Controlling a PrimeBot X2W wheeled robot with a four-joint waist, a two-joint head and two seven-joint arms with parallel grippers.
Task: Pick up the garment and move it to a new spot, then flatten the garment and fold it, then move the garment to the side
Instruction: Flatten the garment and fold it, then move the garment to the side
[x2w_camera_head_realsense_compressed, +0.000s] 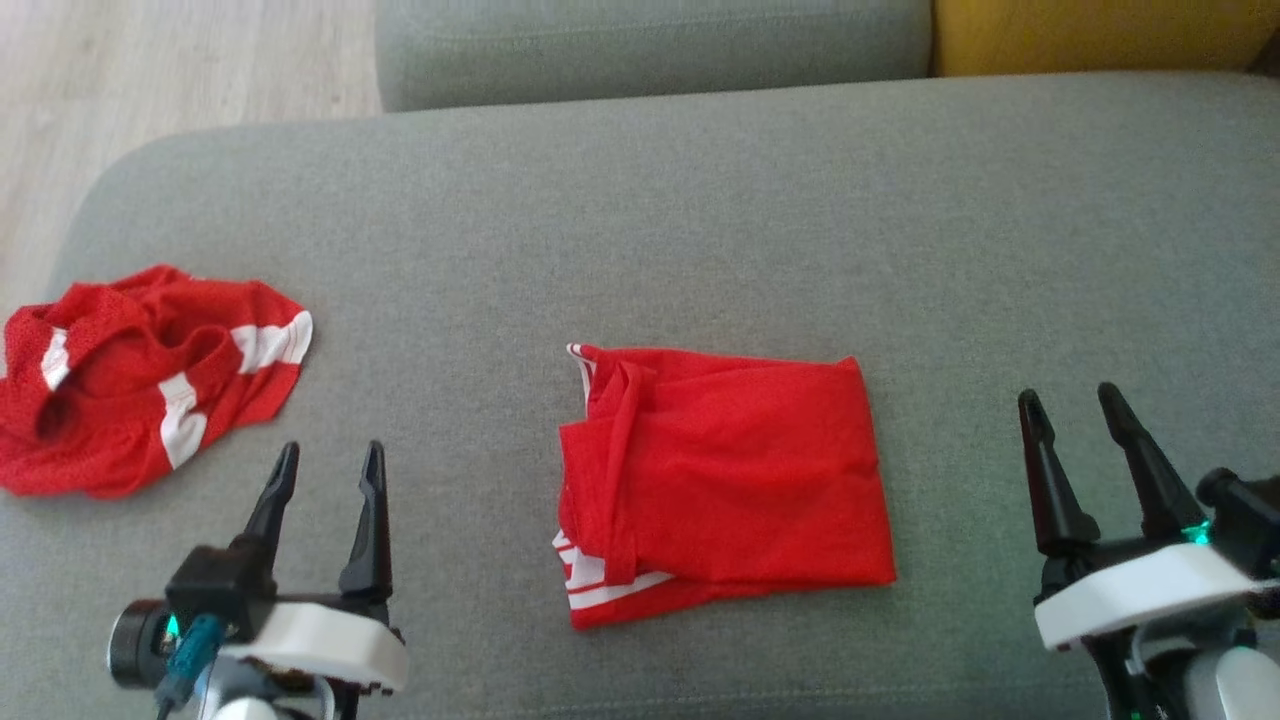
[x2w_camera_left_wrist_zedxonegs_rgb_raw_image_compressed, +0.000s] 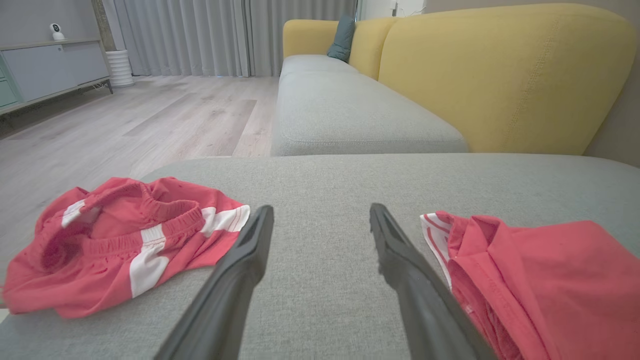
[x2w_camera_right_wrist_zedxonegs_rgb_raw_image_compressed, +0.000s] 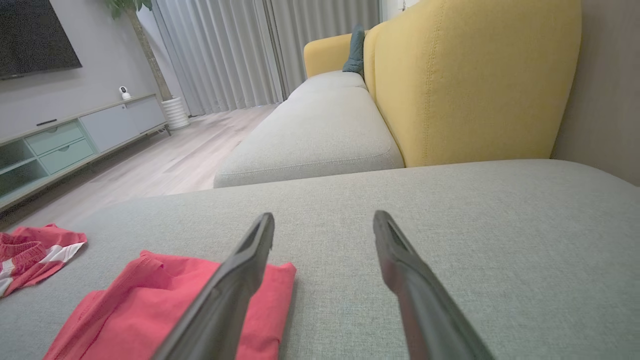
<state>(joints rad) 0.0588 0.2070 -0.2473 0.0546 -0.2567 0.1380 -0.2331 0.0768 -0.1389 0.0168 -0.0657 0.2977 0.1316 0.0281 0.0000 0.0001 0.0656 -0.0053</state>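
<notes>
**Item count.** There are two garments, both red with white stripes. There are two grippers, each with two dark fingers.

**Garment positions.** The folded garment (x2w_camera_head_realsense_compressed: 725, 480) lies flat as a rough rectangle at the centre of the grey seat cushion (x2w_camera_head_realsense_compressed: 700, 220), with its striped edges toward the robot's left. The crumpled garment (x2w_camera_head_realsense_compressed: 140, 380) lies in a loose heap near the cushion's left edge, waistband uppermost, well apart from the folded one.

**Surroundings.** Beyond the cushion are a second grey cushion (x2w_camera_head_realsense_compressed: 650, 50) and a yellow backrest (x2w_camera_head_realsense_compressed: 1100, 35). A wood floor (x2w_camera_head_realsense_compressed: 150, 80) runs along the left. The wrist views also show a teal pillow (x2w_camera_left_wrist_zedxonegs_rgb_raw_image_compressed: 342, 37), grey curtains (x2w_camera_left_wrist_zedxonegs_rgb_raw_image_compressed: 200, 35), a low cabinet (x2w_camera_left_wrist_zedxonegs_rgb_raw_image_compressed: 50, 70) and a white ribbed pot (x2w_camera_left_wrist_zedxonegs_rgb_raw_image_compressed: 119, 67).

**Obstructions.** Bare grey fabric separates the two garments. In the right wrist view, one finger crosses in front of the folded garment's corner.

**Grippers.** The left gripper (x2w_camera_head_realsense_compressed: 332, 460) sits between the two garments with its fingers spread wide, and only cushion fabric shows between them. The right gripper (x2w_camera_head_realsense_compressed: 1070, 398) sits to the right of the folded garment, apart from it, its fingers equally spread. Neither gripper touches a garment. Contact with the cushion cannot be determined.
</notes>
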